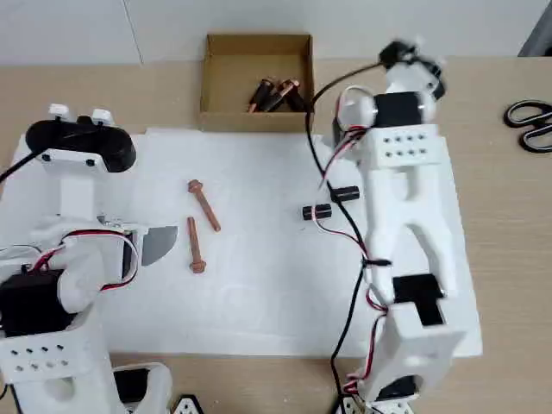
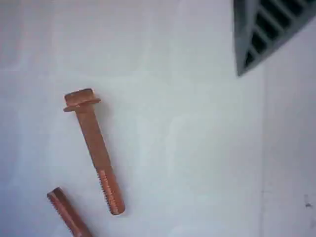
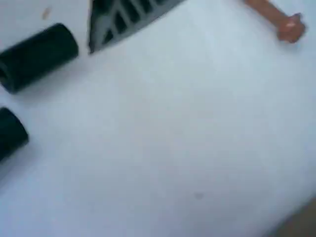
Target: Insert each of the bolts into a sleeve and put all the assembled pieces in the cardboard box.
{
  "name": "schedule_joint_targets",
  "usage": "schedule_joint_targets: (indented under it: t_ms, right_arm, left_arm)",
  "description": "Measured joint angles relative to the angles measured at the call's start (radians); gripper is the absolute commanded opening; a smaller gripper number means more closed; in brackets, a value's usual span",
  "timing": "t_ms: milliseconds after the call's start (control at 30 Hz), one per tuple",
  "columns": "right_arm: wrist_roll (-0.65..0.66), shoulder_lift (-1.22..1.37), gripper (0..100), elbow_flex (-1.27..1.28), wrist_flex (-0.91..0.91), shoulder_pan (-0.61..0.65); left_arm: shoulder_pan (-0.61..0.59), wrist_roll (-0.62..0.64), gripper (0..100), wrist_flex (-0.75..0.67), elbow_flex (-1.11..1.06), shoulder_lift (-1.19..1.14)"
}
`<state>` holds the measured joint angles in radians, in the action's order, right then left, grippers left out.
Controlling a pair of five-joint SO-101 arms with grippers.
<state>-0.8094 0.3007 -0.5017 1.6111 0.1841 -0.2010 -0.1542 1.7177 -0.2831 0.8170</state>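
Observation:
Two copper bolts lie loose on the white sheet (image 1: 259, 293), one (image 1: 204, 204) slanted and one (image 1: 194, 246) nearly straight beside it. Two black sleeves (image 1: 316, 211) (image 1: 346, 194) lie near the sheet's middle right. The cardboard box (image 1: 216, 86) at the back holds several assembled copper pieces (image 1: 274, 93). My left gripper (image 1: 159, 244) hangs just left of the bolts, holding nothing. In the left wrist view a whole bolt (image 2: 94, 148) and the tip of another (image 2: 69, 215) lie apart from the gripper (image 2: 266, 34). My right gripper (image 3: 123, 19) is over the sheet near both sleeves (image 3: 39, 57) (image 3: 10, 133), with a bolt head (image 3: 286, 24) farther off.
Scissors (image 1: 530, 121) lie on the wooden table at the far right. The right arm's cables (image 1: 345, 233) trail across the sheet beside the sleeves. The left arm's black motor (image 1: 78, 142) stands over the sheet's left edge.

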Motion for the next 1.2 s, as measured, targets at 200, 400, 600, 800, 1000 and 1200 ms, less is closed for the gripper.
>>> schedule_joint_targets:
  t_ms: [200, 400, 600, 800, 1000, 1200]
  right_arm:
    - [-0.095, 0.183, 19.4, 0.002, -0.008, -0.003]
    - [-0.103, 0.292, 19.4, 0.003, -0.055, -0.003]
    - [-0.103, 0.319, 19.4, 0.002, -0.141, 0.0]
    - [-0.103, 0.321, 19.4, 0.002, -0.178, 0.0]
    - [-0.103, 0.327, 19.3, 0.003, -0.207, -0.031]
    - [-0.104, 0.402, 19.3, -0.002, -0.239, -0.068]
  left_arm:
    - [0.0, -0.044, 34, -0.031, -0.081, 0.0]
    - [0.0, -0.046, 34, -0.035, -0.086, 0.0]
    - [0.0, -0.046, 34, -0.035, -0.086, 0.0]
    - [0.0, -0.046, 34, -0.035, -0.086, 0.0]
    - [0.0, -0.046, 34, -0.035, -0.086, 0.0]
    - [0.0, -0.048, 34, -0.035, -0.086, 0.0]
